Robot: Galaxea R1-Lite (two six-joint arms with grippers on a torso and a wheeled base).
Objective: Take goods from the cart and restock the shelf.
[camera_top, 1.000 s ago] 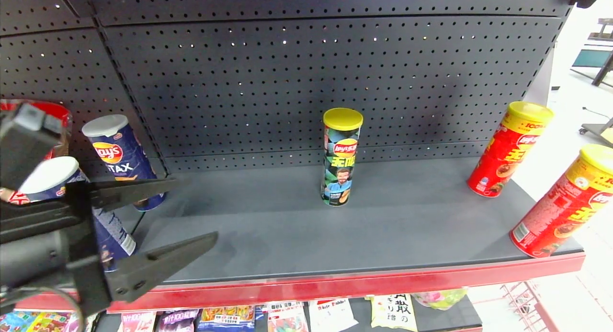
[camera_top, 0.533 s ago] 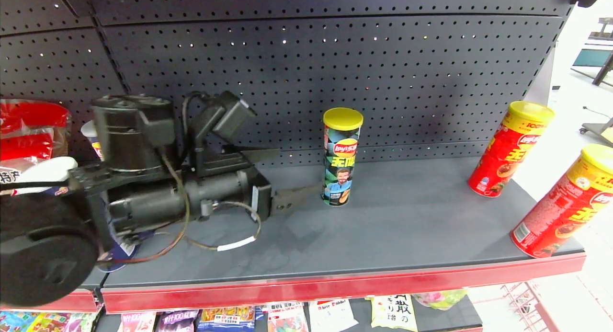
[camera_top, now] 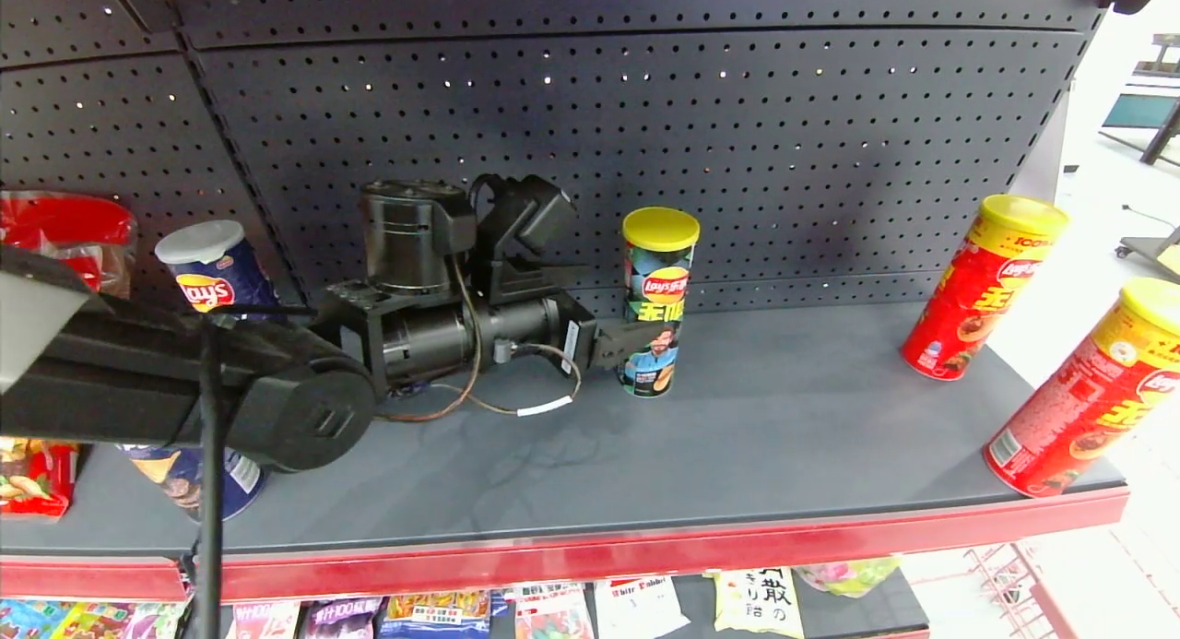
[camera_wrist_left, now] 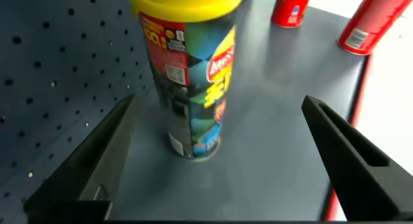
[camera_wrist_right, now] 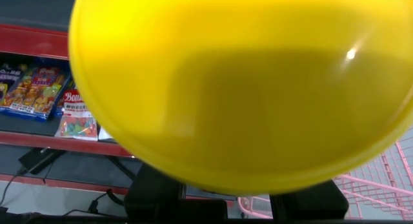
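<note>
A green-and-black chips can [camera_top: 656, 289] with a yellow lid stands upright near the back of the dark shelf [camera_top: 737, 436]. My left gripper [camera_top: 636, 312] lies low over the shelf, reaching in from the left. It is open, and its two fingers flank the can [camera_wrist_left: 193, 75] on either side without touching it in the left wrist view, where the gripper [camera_wrist_left: 219, 104] spreads wide. In the right wrist view a round yellow lid [camera_wrist_right: 245, 82] sits right in front of the camera, held up over the floor by my right gripper.
Two red cans [camera_top: 986, 284] [camera_top: 1079, 390] with yellow lids stand at the shelf's right end. Blue cans [camera_top: 217, 266] and a red bag [camera_top: 64, 229] crowd the left. Snack packets [camera_top: 636, 607] fill the shelf below. A pink wire cart [camera_wrist_right: 387, 198] is underneath.
My left arm has swung from the front left corner across the shelf to the right and inward, until its open fingers came to either side of the green-and-black can. The cans stayed put.
</note>
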